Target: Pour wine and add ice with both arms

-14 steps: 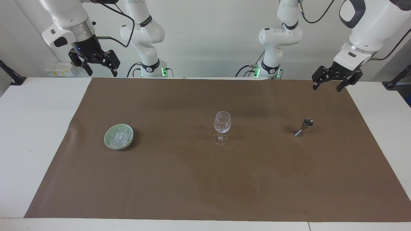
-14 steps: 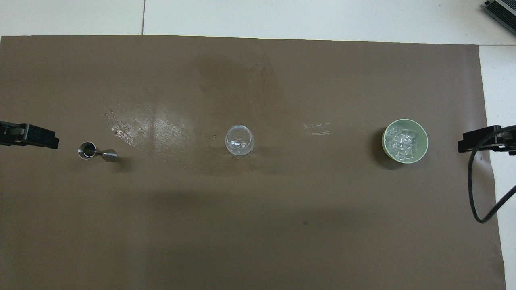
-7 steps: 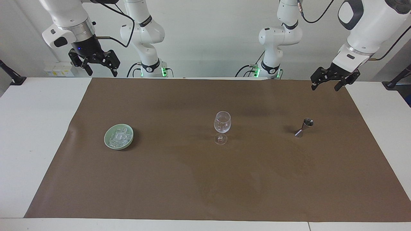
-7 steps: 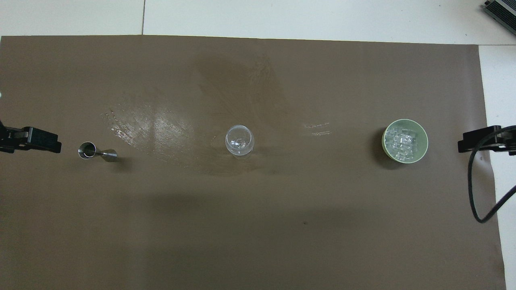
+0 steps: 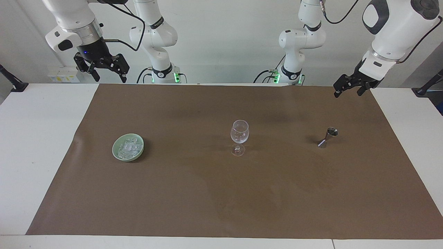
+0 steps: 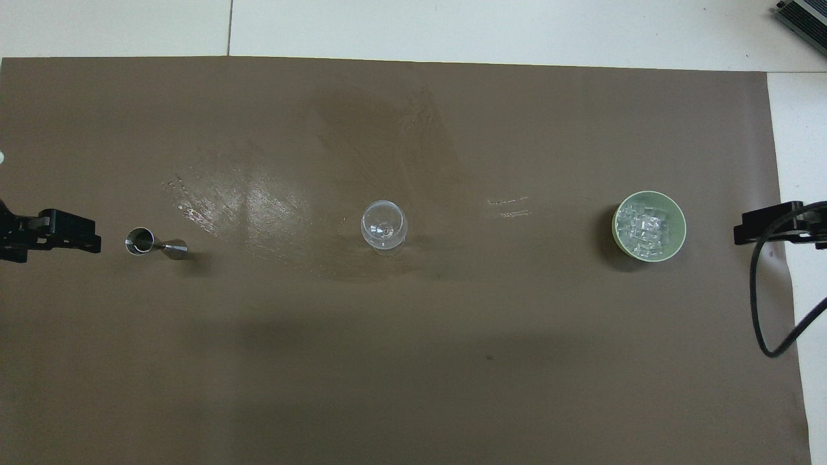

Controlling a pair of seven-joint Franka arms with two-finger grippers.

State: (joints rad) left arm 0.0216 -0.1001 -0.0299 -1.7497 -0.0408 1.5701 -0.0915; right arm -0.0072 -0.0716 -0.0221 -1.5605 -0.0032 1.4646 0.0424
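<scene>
Bowl of ice, empty glass and jigger in a row on the brown mat, both grippers raised with nothing held.

In the overhead view the glass (image 6: 384, 226) stands upright at mid-mat, clear and empty. At its 3 o'clock, well apart, the pale green bowl (image 6: 649, 226) holds the ice (image 6: 641, 227), a heap of small clear cubes with no single long axis. At the glass's 9 o'clock stands the steel jigger (image 6: 154, 243), upright on its double cone, mouth up; I cannot tell what is in it. No writing can be read on any of them. The left gripper (image 5: 347, 90) hangs over the mat's edge at the left arm's end of the counter (image 5: 38, 138), jaws apart. The right gripper (image 5: 108, 73) waits high at the other end, jaws apart, empty.
</scene>
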